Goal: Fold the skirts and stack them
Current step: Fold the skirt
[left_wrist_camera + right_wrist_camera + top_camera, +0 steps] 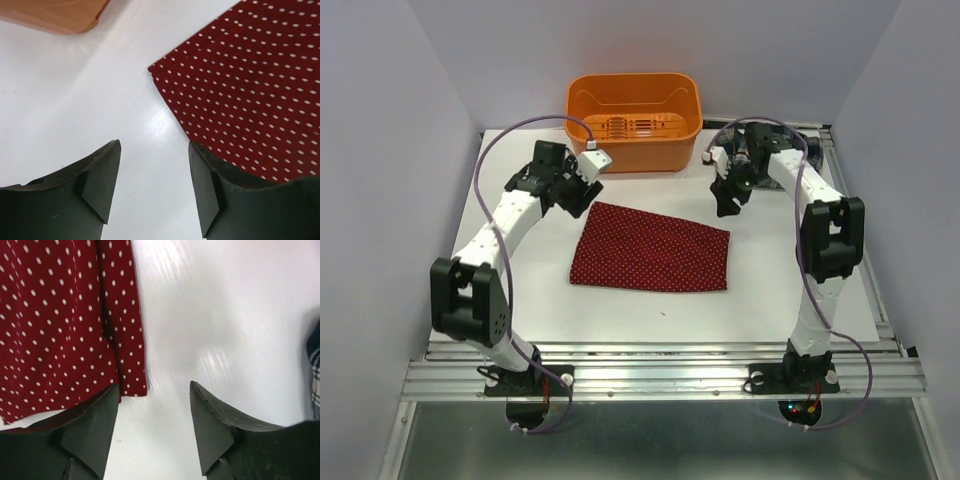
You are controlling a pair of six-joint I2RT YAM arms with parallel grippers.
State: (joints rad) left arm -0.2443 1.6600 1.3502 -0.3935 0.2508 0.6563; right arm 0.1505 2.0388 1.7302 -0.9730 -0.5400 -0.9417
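The dark red skirt [650,248] with tiny white dots lies flat on the white table, in a folded, roughly rectangular shape. My left gripper [582,190] hovers at its far left corner, open and empty; in the left wrist view the gripper [155,147] is over bare table with the skirt [250,85] beside its right finger. My right gripper [727,205] is open and empty at the far right corner; in the right wrist view the gripper [155,387] has the skirt's corner [65,320] by its left finger. A sliver of the plaid skirt [315,375] shows at the right edge.
An orange plastic bin [634,120] stands at the back of the table, just behind both grippers; its corner shows in the left wrist view [60,15]. Purple cables loop over both arms. The metal rail runs along the near edge [660,375].
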